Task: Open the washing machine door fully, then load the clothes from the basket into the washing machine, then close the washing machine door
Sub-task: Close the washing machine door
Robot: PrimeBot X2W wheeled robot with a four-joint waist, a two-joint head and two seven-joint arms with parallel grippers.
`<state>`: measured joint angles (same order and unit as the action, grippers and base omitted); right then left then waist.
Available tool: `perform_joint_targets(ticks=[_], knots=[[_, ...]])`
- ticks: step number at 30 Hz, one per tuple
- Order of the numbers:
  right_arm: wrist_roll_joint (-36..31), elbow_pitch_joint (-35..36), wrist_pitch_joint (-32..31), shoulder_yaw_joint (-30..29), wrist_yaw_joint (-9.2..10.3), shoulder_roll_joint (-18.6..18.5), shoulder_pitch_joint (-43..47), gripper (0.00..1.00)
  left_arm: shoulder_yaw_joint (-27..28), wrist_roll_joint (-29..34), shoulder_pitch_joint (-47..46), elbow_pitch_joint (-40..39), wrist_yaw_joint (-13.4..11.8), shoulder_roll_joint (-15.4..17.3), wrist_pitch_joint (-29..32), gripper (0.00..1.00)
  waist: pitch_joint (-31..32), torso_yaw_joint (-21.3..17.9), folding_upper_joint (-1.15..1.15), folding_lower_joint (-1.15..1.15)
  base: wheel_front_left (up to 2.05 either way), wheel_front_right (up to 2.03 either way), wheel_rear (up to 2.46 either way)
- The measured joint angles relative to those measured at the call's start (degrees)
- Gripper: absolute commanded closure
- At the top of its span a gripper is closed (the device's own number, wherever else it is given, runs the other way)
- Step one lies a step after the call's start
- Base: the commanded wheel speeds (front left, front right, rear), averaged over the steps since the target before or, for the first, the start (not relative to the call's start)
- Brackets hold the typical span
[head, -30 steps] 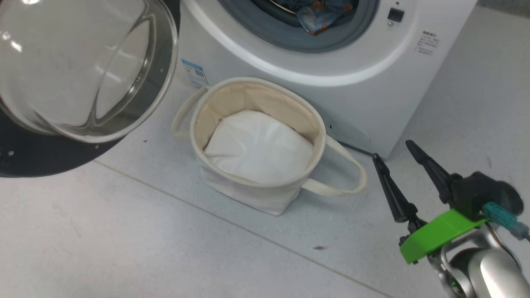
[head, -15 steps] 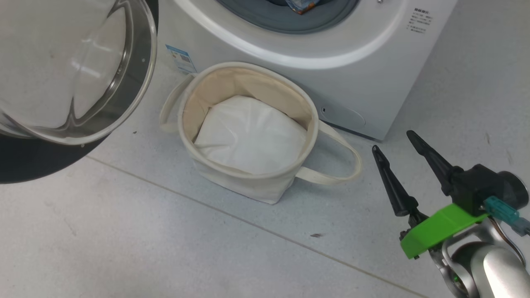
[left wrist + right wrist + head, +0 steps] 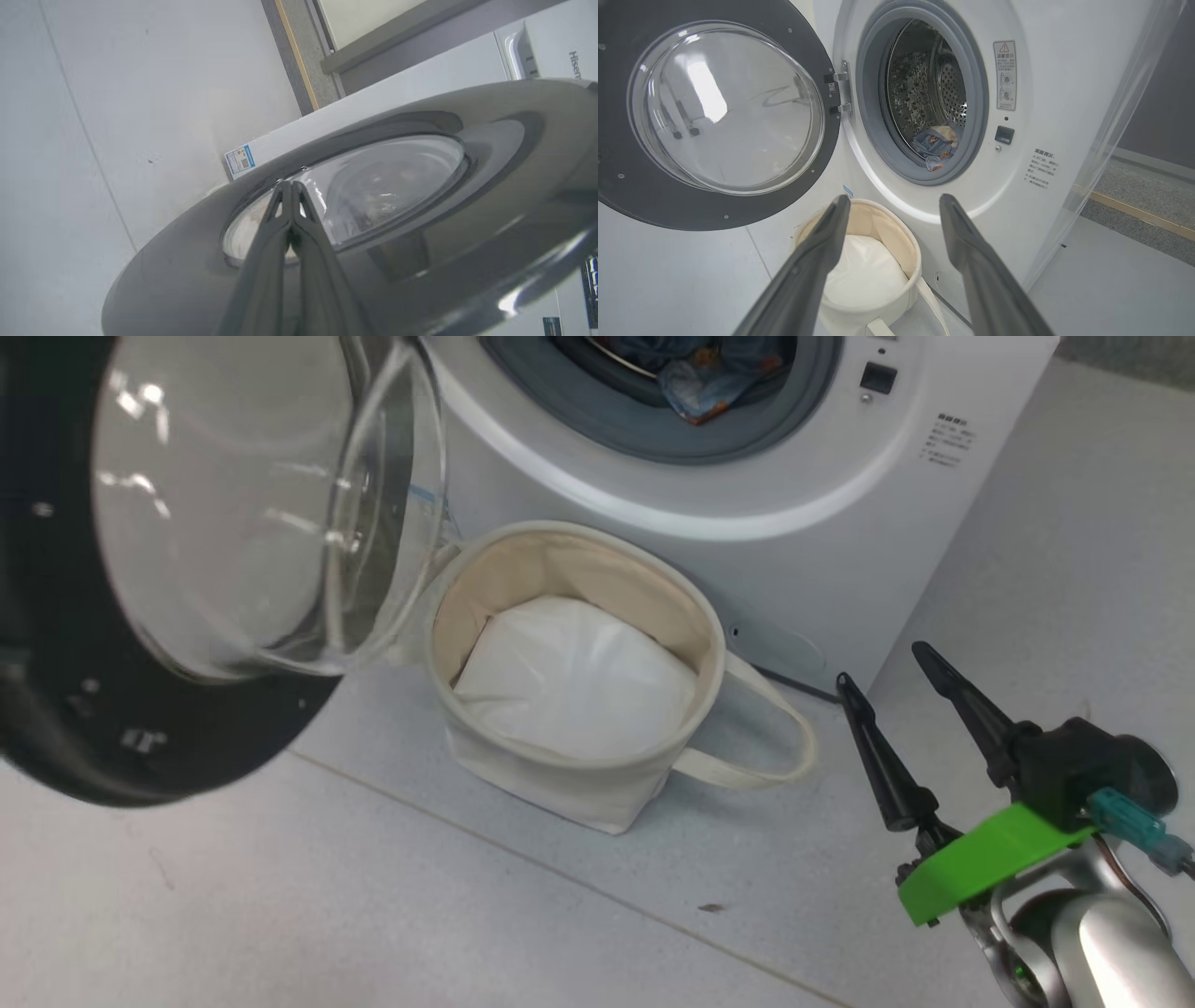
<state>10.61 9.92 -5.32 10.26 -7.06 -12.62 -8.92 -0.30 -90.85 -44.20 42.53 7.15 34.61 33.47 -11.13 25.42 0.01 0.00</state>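
Your L gripper [image 3: 289, 185] is pinched fully shut, fingers tip to tip w/ nothing between them. It lies over the outer face of the washing machine door [image 3: 187, 261], tips at the edge of the glass centre; can't tell if they touch it.

Your R gripper [image 3: 882, 665] is spread wide & empty. It hovers above the floor [image 3: 280, 896] to the right of the basket [image 3: 560, 784], apart from its near loop handle [image 3: 747, 770], fingers pointing toward the washing machine [image 3: 822, 551].

The door stands open on its hinge [image 3: 838, 91] at the left of the opening. In head view the inner glass bowl faces you and the door overlaps the basket's left side.

The basket sits on the floor right in front of the machine, below the opening, and the white liner [image 3: 579, 681] shows inside it.

The clothes [image 3: 700, 383] are in the drum [image 3: 934, 84]: light blue w/ orange print, low down, one bit reaching the lower lip of the grey rubber ring [image 3: 878, 140]. There's a blue sticker [image 3: 240, 159] on the machine's front, low by the corner near the door.
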Motion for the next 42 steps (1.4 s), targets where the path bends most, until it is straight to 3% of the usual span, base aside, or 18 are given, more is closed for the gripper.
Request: perform_joint_targets(ticks=[3, 10, 18, 29, 37, 42], knots=[[0.21, -0.44, 0.83, -0.09, 0.0, 0.26, 0.32, 0.0, -1.6, 0.59, 3.42, -5.47, 0.0, -1.72, 0.33, 1.0, 1.28, -0.11, 0.0, 0.0, 0.0, 0.0, 0.0], [1.27, -2.12, 2.97, -0.4, 0.0, 1.37, 2.87, 0.0, -4.95, 3.67, 11.41, -21.41, -0.01, -2.15, -0.2, 1.0, 4.08, -0.58, 0.0, 0.0, 0.0, 0.0, 0.0], [2.13, -3.82, 5.33, -0.92, 0.0, 2.67, 3.61, 0.0, -13.43, 15.57, 18.65, -33.67, 0.0, -3.6, -6.97, 1.0, 6.18, -2.44, 0.0, 0.0, 0.0, 0.0, 0.0], [2.59, -4.39, 6.68, -1.32, 0.0, 3.07, 5.03, 0.0, -20.92, 29.87, 20.79, -36.59, 0.05, -4.11, -16.1, 1.0, 7.68, -7.41, 0.0, 0.0, 0.0, 0.0, 0.0], [2.49, -4.28, 7.27, -1.78, 0.0, 3.71, 5.69, 0.0, -26.03, 34.75, 20.59, -39.25, 0.19, -4.42, -20.52, 1.0, 7.36, -13.45, -0.01, 0.0, 0.0, 0.0, 0.0], [2.0, -4.28, 7.93, -1.77, 0.0, 4.75, 5.82, 0.0, -26.14, 39.01, 20.14, -35.57, 0.18, -4.36, -26.16, 1.0, 7.04, -19.0, -0.01, 0.0, 0.0, 0.0, 0.0]])
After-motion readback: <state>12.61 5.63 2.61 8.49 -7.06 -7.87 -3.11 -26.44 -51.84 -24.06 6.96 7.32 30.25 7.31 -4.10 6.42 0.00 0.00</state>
